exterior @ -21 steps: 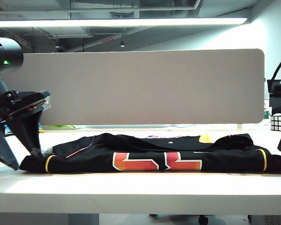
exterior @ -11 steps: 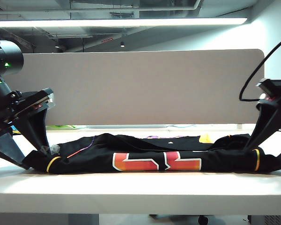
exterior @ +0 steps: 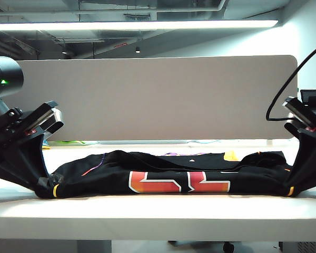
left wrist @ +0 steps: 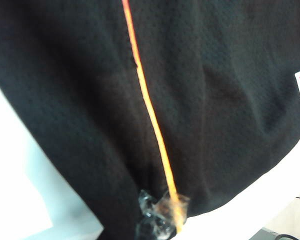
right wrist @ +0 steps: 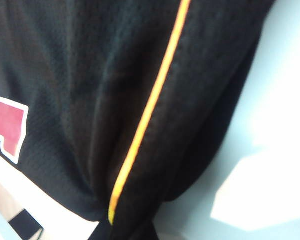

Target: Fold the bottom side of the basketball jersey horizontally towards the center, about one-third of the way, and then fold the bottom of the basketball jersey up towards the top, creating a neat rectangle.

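The black basketball jersey lies flat across the white table, its orange-red number facing the front edge. My left gripper is down at the jersey's left end, shut on the fabric beside the yellow piping. The left wrist view shows black mesh, an orange piping line, and the left gripper pinching the bunched hem. My right gripper is shut on the jersey's right end. In the right wrist view the cloth with its yellow piping gathers into the right gripper.
A long grey partition panel stands behind the table. A small yellow item and something green lie at the table's back edge. The right arm's cable loops above it.
Both grippers moved in over the jersey's ends, dropped to the table and shut on the fabric. The ends of the jersey are drawn slightly inward and bunched.
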`<control>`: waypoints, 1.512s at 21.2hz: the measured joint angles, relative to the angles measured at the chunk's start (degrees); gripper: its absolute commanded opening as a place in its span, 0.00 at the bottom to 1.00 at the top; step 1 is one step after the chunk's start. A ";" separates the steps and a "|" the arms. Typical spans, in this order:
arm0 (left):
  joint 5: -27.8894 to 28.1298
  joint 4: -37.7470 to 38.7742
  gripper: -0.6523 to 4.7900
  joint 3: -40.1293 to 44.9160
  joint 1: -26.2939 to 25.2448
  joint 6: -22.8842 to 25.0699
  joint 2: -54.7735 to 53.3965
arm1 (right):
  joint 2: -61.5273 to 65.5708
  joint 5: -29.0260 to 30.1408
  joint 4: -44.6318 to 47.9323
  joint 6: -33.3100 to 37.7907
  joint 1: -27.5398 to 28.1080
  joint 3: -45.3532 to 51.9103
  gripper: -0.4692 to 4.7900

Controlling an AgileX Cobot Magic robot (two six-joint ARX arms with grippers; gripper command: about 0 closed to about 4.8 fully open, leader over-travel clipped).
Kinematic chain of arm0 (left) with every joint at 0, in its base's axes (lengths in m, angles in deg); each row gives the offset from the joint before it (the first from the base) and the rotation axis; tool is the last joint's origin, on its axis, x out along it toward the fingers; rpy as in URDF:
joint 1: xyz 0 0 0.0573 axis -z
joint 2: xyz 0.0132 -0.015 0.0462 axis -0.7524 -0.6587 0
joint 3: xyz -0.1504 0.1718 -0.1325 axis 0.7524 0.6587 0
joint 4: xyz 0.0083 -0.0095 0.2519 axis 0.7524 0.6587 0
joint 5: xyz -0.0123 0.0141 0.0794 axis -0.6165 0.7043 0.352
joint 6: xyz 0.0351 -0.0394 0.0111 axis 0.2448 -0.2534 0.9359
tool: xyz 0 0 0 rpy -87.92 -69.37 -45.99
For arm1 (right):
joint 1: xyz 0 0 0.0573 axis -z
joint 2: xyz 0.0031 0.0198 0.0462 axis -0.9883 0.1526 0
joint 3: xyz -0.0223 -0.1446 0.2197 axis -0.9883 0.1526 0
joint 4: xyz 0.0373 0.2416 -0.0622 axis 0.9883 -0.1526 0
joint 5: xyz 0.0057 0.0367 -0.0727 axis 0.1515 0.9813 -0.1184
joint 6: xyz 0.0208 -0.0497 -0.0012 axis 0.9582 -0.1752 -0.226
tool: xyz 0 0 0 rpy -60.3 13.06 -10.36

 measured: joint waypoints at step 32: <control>18.40 -19.47 0.25 -15.08 9.66 -10.34 -2.49 | -0.37 -10.93 10.95 5.20 0.35 -18.91 0.53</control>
